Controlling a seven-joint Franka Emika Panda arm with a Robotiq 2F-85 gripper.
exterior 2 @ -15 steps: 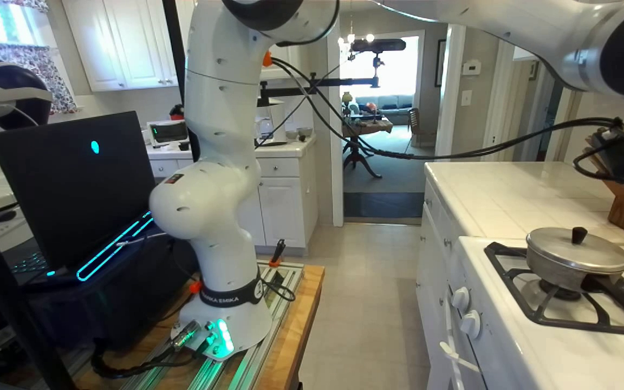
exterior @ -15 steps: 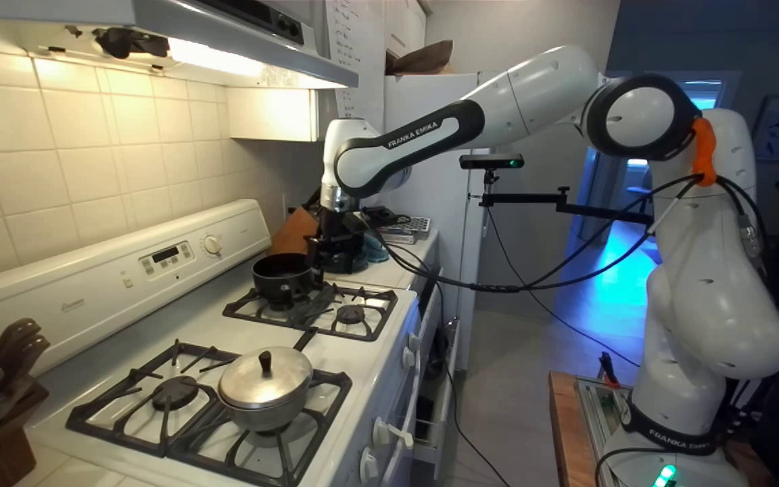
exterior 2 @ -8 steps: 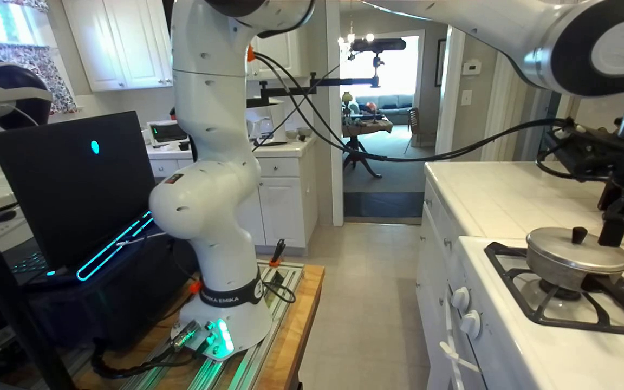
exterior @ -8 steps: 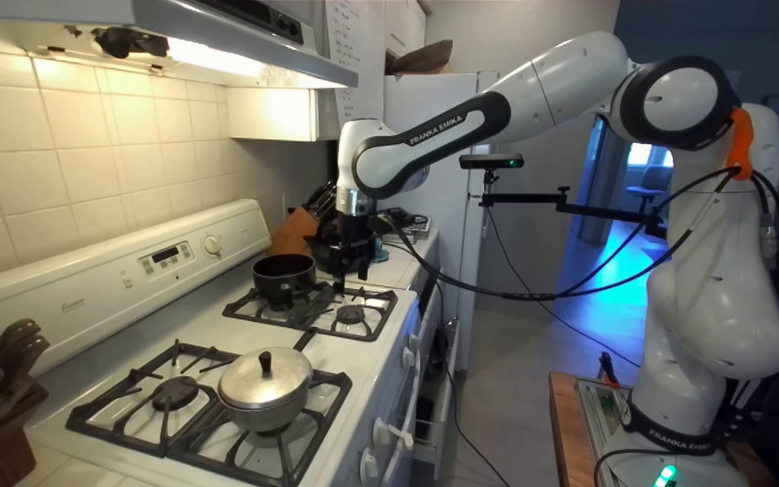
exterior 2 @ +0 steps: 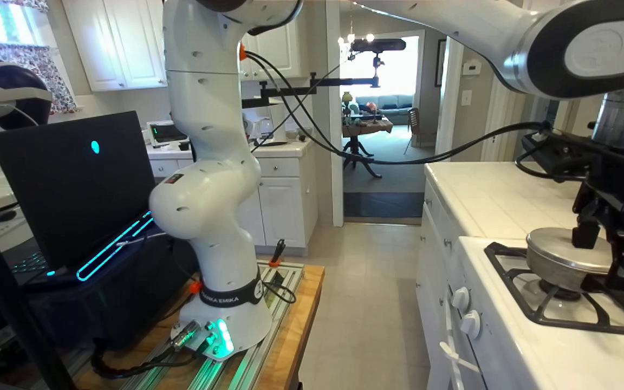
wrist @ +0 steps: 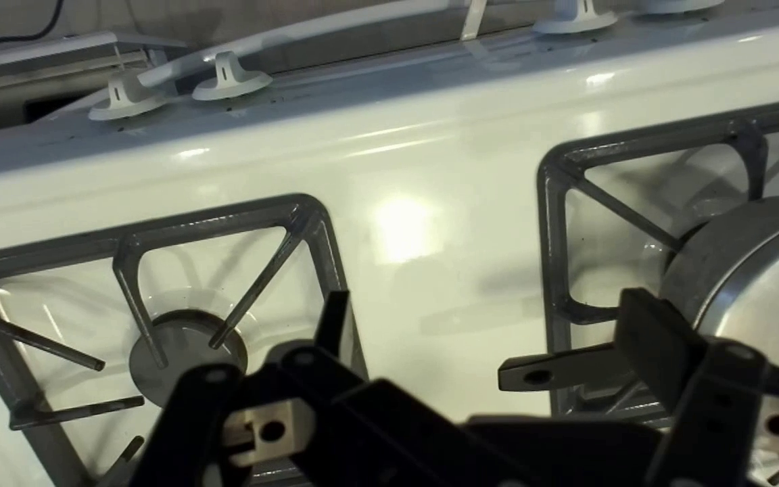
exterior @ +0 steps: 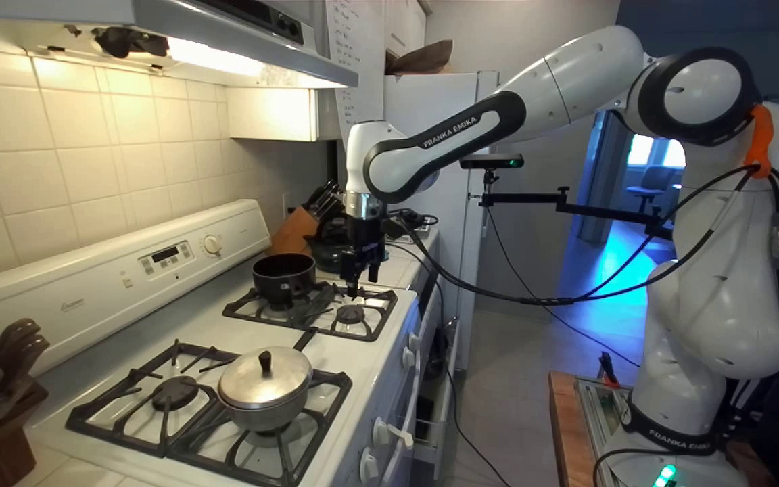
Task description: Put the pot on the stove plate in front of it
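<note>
The black pot (exterior: 284, 276) sits upright on the far back burner in an exterior view. It is not seen in the other exterior view, nor can I make it out in the wrist view. The stove plate (exterior: 350, 314) in front of it is bare; its burner and grate show at the left of the wrist view (wrist: 190, 352). My gripper (exterior: 362, 284) hangs above that front grate, apart from the pot. In the wrist view the gripper's fingers (wrist: 491, 325) are wide apart with nothing held between them. The gripper also shows in an exterior view (exterior 2: 603, 260).
A silver lidded pan (exterior: 265, 385) stands on the near front burner, its dark handle (wrist: 538, 379) pointing toward the gap between the grates. A dark kettle (exterior: 332, 247) and a knife block (exterior: 295, 233) stand behind the pot. The range hood (exterior: 241, 40) overhangs the stove's back.
My gripper has moved away from the pot's side toward the stove's front edge, where it was right beside the pot a second ago. The pot and the silver pan have not moved.
</note>
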